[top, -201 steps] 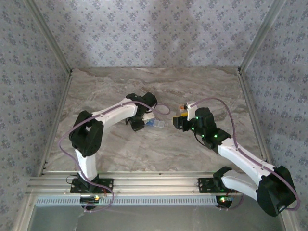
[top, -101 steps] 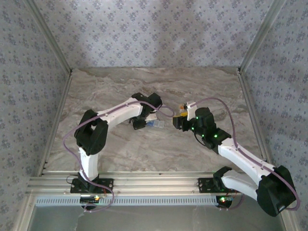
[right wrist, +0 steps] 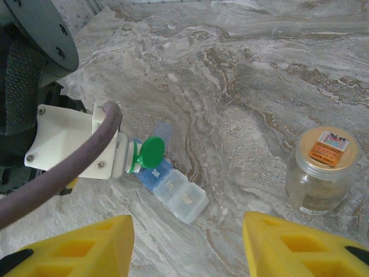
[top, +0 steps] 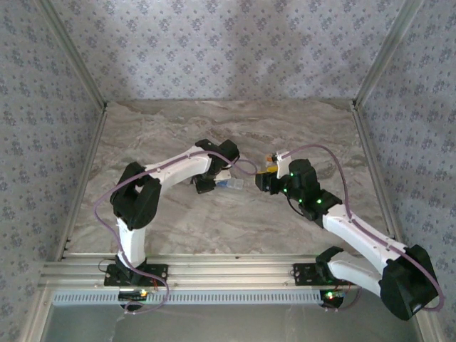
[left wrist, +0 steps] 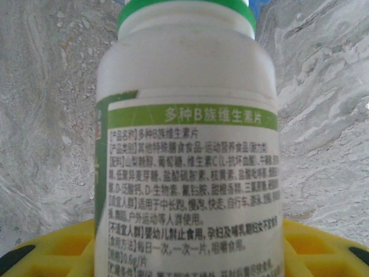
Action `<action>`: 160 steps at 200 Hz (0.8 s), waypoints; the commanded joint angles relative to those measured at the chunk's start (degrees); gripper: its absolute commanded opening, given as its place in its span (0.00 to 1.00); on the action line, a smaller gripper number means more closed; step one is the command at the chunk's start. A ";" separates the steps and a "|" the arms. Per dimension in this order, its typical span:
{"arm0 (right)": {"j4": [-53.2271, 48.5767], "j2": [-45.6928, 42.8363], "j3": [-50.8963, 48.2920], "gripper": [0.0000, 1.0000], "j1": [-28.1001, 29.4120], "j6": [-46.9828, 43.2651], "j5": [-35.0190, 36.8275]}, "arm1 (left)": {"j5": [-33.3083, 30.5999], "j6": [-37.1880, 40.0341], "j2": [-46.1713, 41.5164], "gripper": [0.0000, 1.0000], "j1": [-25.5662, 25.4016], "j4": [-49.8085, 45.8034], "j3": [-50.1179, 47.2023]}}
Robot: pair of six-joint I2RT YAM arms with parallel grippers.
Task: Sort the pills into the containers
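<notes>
Bottle (left wrist: 184,63) matt white plastic, paper label (left wrist: 193,190); pill organiser (right wrist: 179,193) translucent plastic; table (right wrist: 259,86) smooth marble-look.

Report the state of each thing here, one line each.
pill organizer: lying flat, two near compartments closed.
white bottle: held tilted, green cap above the pill organizer.
left pincer: shut on the white bottle.
right pincer: open, empty.
glass jar: upright, lid on.
</notes>
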 commanded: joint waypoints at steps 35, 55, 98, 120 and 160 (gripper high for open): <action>1.39 0.74 -0.85 0.54 -0.16 0.99 -0.63 | 3.86 -1.17 -4.80 0.00 2.00 2.17 -4.99; 1.40 1.11 -0.93 0.54 -0.20 0.98 -0.62 | 4.35 -1.19 -5.34 0.00 2.56 2.86 -5.16; 1.66 1.47 -0.98 0.54 -0.11 1.03 -0.78 | 5.63 -1.28 -7.60 0.00 3.34 3.38 -3.87; 1.66 1.55 -0.93 0.54 -0.13 1.03 -0.72 | 7.20 -1.41 -9.26 0.00 3.94 4.08 -3.95; 1.92 2.13 -1.00 0.54 0.02 1.14 -1.01 | 8.90 -1.43 -11.31 0.00 4.06 5.52 -4.47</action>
